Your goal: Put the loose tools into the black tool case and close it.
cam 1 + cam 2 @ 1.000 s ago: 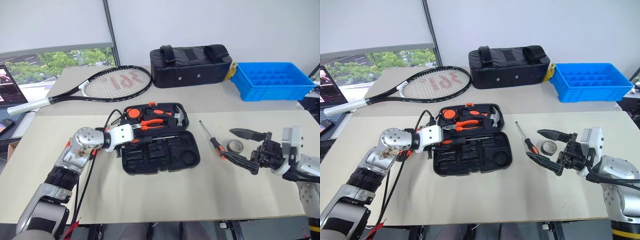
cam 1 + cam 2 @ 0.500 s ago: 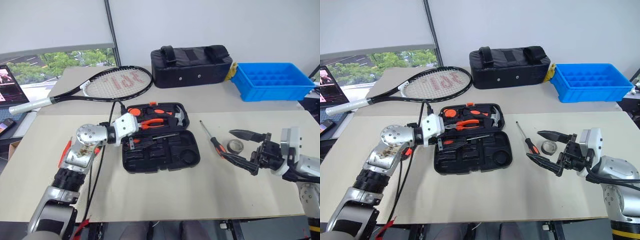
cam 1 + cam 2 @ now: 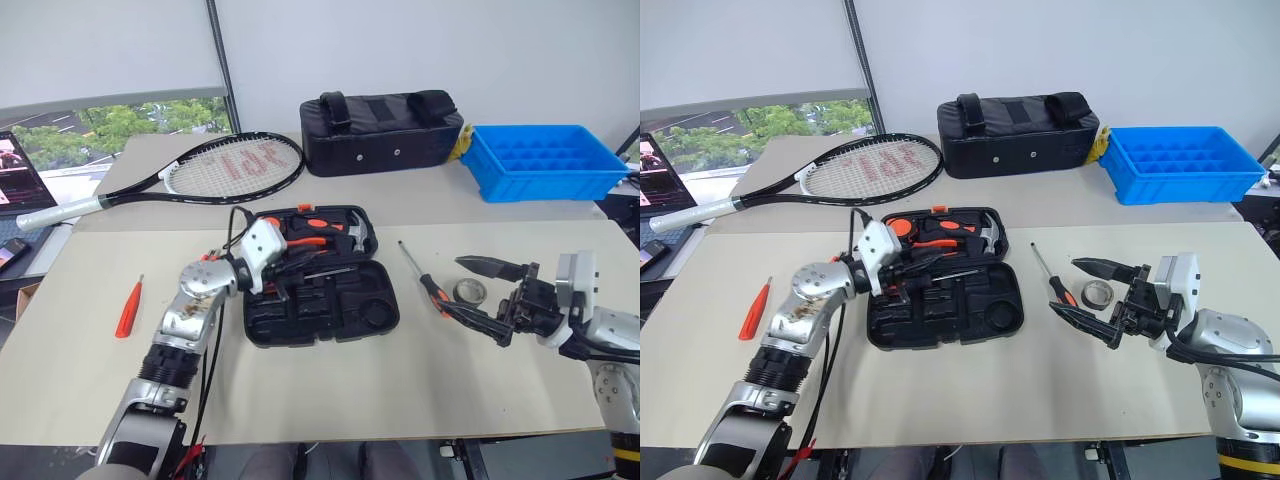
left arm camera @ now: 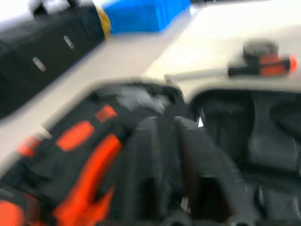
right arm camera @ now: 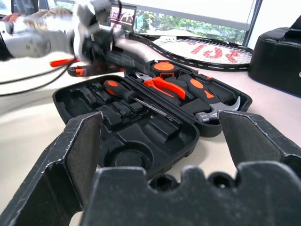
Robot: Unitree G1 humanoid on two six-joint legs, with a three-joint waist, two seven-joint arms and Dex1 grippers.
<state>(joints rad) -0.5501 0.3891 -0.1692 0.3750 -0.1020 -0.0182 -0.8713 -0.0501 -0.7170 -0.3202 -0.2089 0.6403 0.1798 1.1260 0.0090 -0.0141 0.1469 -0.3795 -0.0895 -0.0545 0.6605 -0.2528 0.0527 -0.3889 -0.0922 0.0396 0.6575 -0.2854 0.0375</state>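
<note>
The black tool case (image 3: pixel 320 300) is matt moulded plastic, the hammer (image 3: pixel 357 232) in it has a shiny metal head, the screwdriver (image 3: pixel 424 281) pairs a bare metal shaft with a glossy orange-black plastic handle, the bag (image 3: pixel 382 130) looks like cloth, and the worktop (image 3: pixel 330 390) is smooth, matt beige.

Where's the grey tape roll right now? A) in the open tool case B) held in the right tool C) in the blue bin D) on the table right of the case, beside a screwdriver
D: the tape roll lies on the table to the right of the open tool case, just beside the screwdriver, with the right tool open near it and holding nothing.
</note>
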